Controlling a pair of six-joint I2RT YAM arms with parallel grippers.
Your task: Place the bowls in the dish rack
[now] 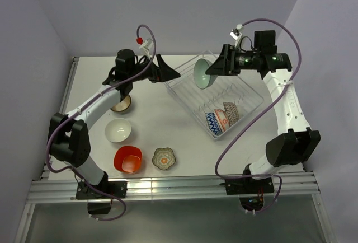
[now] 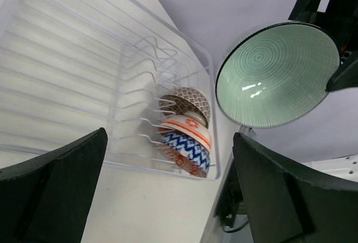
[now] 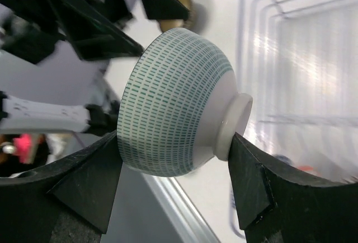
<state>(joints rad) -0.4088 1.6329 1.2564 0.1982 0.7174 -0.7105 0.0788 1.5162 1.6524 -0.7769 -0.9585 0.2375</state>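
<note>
My right gripper (image 1: 211, 66) is shut on the pale teal bowl (image 1: 202, 74) and holds it on edge above the far left end of the dish rack (image 1: 246, 89). In the right wrist view the fingers (image 3: 84, 181) clamp its rim and foot (image 3: 173, 108). My left gripper (image 1: 168, 68) is open and empty just left of that bowl, which faces it (image 2: 277, 75). The blue zigzag (image 1: 213, 124), patterned orange (image 1: 222, 118) and grey-brown (image 1: 231, 111) bowls stand in the rack's near end. White (image 1: 118, 130), orange-red (image 1: 128, 159), flower-shaped (image 1: 164, 158) and dark brown (image 1: 121, 104) bowls sit on the table.
The dark brown bowl lies partly under my left forearm (image 1: 103, 100). The rack's middle tines (image 2: 140, 86) hold nothing. Walls close in behind and to both sides of the table (image 1: 168, 120).
</note>
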